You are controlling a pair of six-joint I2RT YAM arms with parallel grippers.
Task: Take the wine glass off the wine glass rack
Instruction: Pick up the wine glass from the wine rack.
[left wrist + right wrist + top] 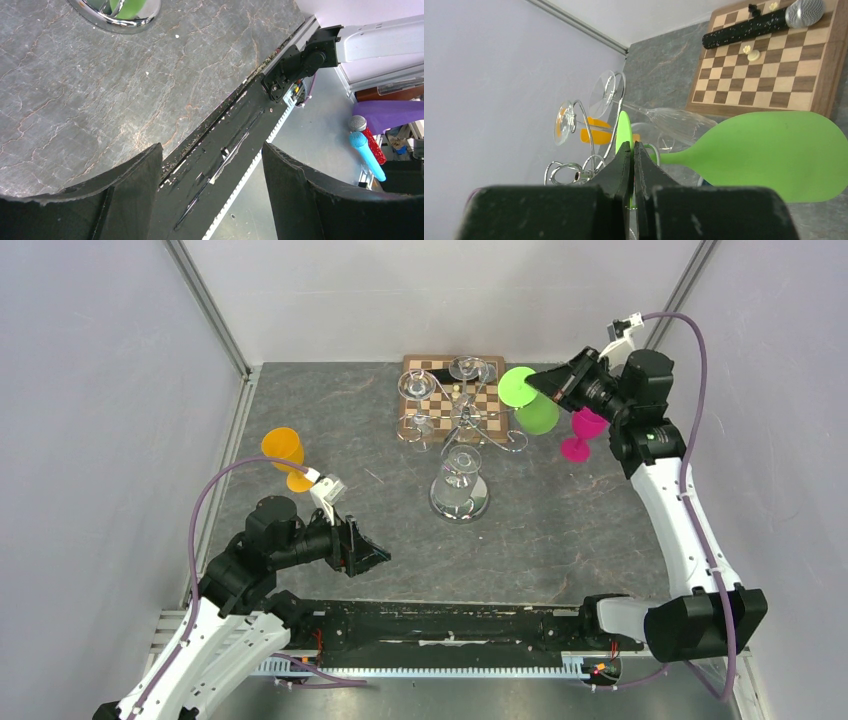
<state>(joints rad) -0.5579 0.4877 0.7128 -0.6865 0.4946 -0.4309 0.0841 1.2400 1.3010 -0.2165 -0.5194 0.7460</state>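
One wine glass rack (447,502) is standing in the middle of the table (560,530), its round mirrored base toward the near edge and its curled silver hooks spreading over the near edge of the one chessboard (764,75), which is lying at the middle of the far edge. One black microphone (754,24) is lying across the board.

Three coloured glasses are showing, one of each colour. The orange one (283,448) is sitting near the left edge, the pink one (578,445) is standing near the far right corner, and the green wine glass (774,150) is hanging in the air just beside the rack's right-hand hooks. At least two clear glasses (604,95) are hanging from the hooks; I cannot tell the exact count.

The green wine glass is looking opaque and bright lime, with a flat disc foot, a thin stem and a rounded bowl, and it is hanging upside down. The right gripper (631,147) is pinching the thin edge of that foot, its jaws closed tight on it. Whether the glass is touching a hook, I cannot tell.

The left gripper (211,150) is hovering over the near edge toward the left, its jaws standing wide apart and holding nothing.
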